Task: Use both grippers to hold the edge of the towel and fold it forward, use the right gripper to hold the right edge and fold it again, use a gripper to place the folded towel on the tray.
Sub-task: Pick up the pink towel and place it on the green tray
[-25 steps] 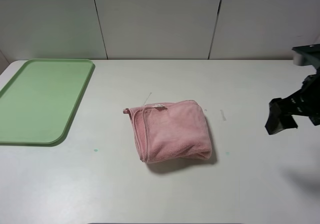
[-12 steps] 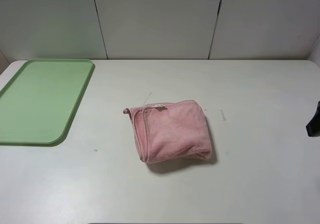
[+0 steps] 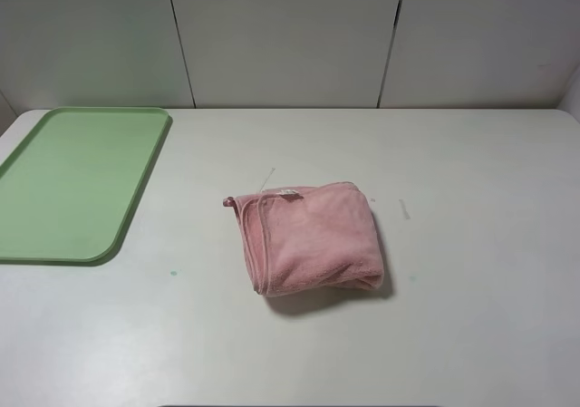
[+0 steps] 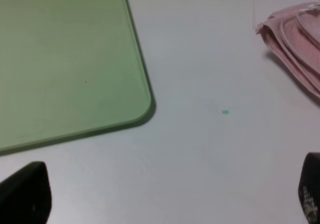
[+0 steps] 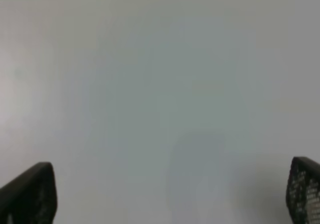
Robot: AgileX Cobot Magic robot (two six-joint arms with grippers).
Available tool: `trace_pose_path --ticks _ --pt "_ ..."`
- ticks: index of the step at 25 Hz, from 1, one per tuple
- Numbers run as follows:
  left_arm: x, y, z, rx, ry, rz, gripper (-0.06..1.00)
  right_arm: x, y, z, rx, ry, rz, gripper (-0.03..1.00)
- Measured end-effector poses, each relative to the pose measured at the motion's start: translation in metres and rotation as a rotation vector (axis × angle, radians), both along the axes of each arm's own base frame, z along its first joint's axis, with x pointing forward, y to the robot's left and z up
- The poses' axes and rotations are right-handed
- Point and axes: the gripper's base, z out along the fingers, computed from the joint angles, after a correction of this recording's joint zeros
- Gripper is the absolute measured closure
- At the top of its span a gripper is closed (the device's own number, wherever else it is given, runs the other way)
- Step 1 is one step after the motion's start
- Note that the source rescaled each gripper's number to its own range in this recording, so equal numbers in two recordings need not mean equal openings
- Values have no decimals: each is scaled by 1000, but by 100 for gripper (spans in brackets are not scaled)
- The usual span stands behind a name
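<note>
The towel (image 3: 311,237) is parked folded at the table (image 3: 471,198) middle, tray (image 3: 77,182) is set at its far-left corner. The left gripper (image 4: 165,194) and right gripper (image 5: 170,194) are spread wide, empty.

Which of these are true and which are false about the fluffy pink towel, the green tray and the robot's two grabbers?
1. The fluffy pink terry towel lies folded on the white table. True.
2. In the high view, the flat light green plastic tray sits to the left of the towel. True.
3. The towel touches the tray. False: a stretch of table lies between them.
4. The left gripper is open. True: its fingertips stand wide apart.
5. The right gripper is gripping the towel. False: it is open above the table and holds nothing.
</note>
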Motion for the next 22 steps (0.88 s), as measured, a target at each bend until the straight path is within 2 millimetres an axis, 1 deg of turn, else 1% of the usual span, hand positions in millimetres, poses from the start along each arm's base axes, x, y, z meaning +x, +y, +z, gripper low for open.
trace_pose_path --ticks 3,13,20,22 --pt "0 0 0 0 0 0 -6 -12 3 6 2 -81 7 -3" --pt "0 0 0 0 0 0 -6 -52 9 17 -24 -323 15 -3" --pt "0 0 0 0 0 0 -6 -84 13 20 -53 -524 18 -3" --pt "0 0 0 0 0 0 -6 -90 14 20 -59 -565 19 -3"
